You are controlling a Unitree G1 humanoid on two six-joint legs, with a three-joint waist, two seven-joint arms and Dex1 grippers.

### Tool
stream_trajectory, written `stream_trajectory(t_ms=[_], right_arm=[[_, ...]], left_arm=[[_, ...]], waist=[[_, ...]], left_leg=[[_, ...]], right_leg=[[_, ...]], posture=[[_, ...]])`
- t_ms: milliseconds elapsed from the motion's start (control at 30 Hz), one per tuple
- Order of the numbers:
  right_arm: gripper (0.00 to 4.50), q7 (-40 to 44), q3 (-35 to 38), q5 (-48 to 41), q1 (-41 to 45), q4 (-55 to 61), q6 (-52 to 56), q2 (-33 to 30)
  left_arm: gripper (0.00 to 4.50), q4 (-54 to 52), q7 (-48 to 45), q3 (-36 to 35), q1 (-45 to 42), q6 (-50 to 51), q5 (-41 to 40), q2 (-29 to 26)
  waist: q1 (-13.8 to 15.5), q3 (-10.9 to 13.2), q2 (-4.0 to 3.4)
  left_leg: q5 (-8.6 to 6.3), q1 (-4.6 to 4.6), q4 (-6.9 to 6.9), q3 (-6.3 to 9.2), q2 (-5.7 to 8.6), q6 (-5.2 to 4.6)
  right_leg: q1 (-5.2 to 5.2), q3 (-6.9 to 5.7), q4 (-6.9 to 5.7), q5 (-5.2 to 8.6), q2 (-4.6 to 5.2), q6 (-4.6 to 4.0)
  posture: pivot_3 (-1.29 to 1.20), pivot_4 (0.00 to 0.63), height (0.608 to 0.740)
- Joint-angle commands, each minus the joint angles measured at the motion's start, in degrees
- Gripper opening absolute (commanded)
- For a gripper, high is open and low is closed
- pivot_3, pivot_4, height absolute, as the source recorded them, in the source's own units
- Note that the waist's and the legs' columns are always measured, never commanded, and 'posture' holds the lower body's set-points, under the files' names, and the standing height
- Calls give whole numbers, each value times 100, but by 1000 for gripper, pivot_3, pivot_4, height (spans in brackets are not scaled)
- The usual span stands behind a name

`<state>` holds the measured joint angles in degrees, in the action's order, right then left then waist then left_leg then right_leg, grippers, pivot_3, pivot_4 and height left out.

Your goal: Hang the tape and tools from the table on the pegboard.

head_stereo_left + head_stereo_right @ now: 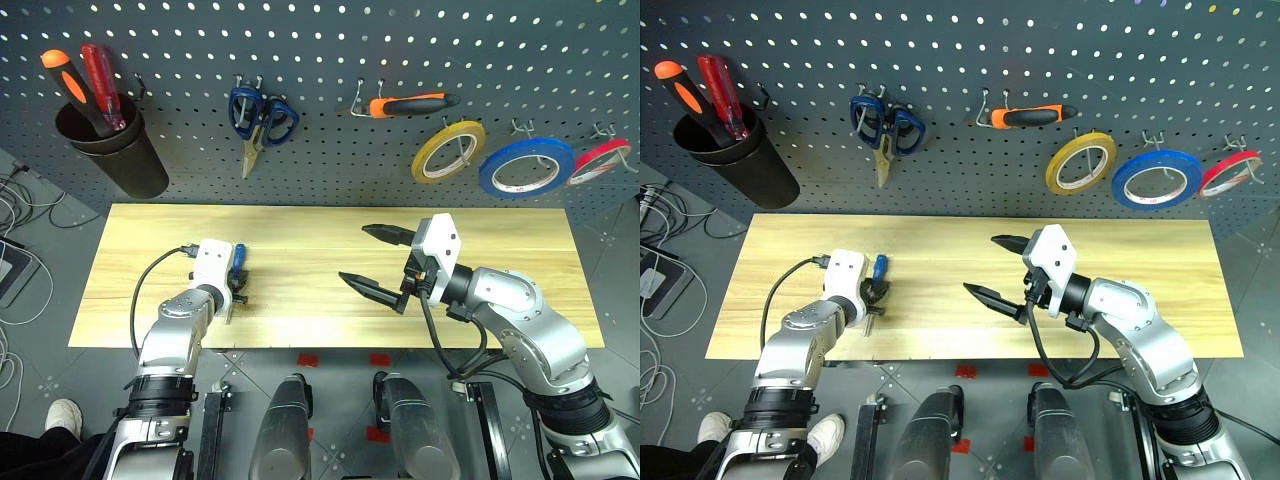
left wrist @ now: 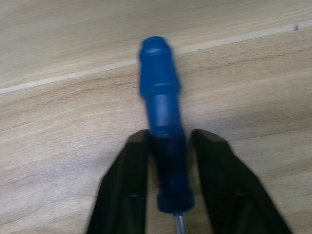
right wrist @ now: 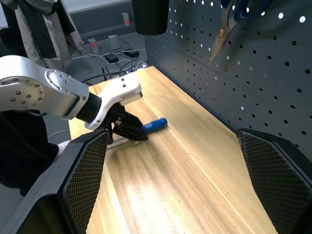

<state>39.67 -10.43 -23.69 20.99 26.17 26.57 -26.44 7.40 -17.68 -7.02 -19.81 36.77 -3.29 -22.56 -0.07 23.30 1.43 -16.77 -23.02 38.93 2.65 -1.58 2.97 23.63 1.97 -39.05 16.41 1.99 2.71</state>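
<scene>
The slim blue-handled screwdriver [image 2: 161,92] lies flat on the light wood table [image 1: 300,230], near its left end. My left gripper [image 1: 237,285] is closing on the lower part of its handle, one black finger on each side. My right gripper [image 1: 354,254] hangs open above the middle of the table with nothing between its fingers. On the dark grey pegboard [image 1: 330,160] hang the blue-handled scissors [image 1: 262,118], the orange-handled tool [image 1: 410,104] and the blue tape [image 1: 527,166]. The right wrist view shows the left gripper on the screwdriver [image 3: 154,124].
A black cup [image 1: 115,150] holding an orange and a red screwdriver hangs at the pegboard's left. A yellow tape ring [image 1: 448,150] and a red tape ring [image 1: 602,160] flank the blue one. Cables lie on the floor to the left.
</scene>
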Motion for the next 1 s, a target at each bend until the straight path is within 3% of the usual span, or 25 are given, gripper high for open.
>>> stream_trajectory(t_ms=[33,300,433,667,800,1000], right_arm=[[4500,-6,57,27,-36,185,-131,36],[4500,51,222,-64,-210,225,-301,50],[4500,13,365,-203,-410,424,-324,88],[4500,-240,713,-494,-667,730,-350,339],[4500,-516,961,-797,-578,911,-204,499],[4500,-1034,1088,-956,-226,929,-48,760]], left_arm=[[616,37,-20,36,52,-51,51,-136],[616,-551,22,396,336,-485,392,-363],[616,-1414,234,496,559,-629,598,-317],[616,-2794,581,689,798,-780,1056,-214],[616,-3615,921,759,555,-814,1488,-113],[616,-3925,1214,513,-223,-606,1808,-67]], waist=[[0,0,0],[8,-8,4],[26,-22,17],[103,-154,27],[138,-254,44],[154,-470,45]], left_leg=[[0,0,-1,0,-1,0],[4,-13,-3,1,-8,7],[29,-83,7,11,-7,50],[38,-93,2,26,-5,67],[39,-94,0,26,0,69],[41,-99,0,23,7,72]], right_leg=[[1,0,0,0,0,0],[15,1,4,0,8,1],[76,-11,-2,-5,20,4],[77,-30,0,-5,23,4],[76,-36,3,-5,18,4],[66,-67,9,-5,15,4]], posture=[[58,445,740],[77,371,740],[90,338,740],[115,272,740],[121,248,740],[137,225,740]])
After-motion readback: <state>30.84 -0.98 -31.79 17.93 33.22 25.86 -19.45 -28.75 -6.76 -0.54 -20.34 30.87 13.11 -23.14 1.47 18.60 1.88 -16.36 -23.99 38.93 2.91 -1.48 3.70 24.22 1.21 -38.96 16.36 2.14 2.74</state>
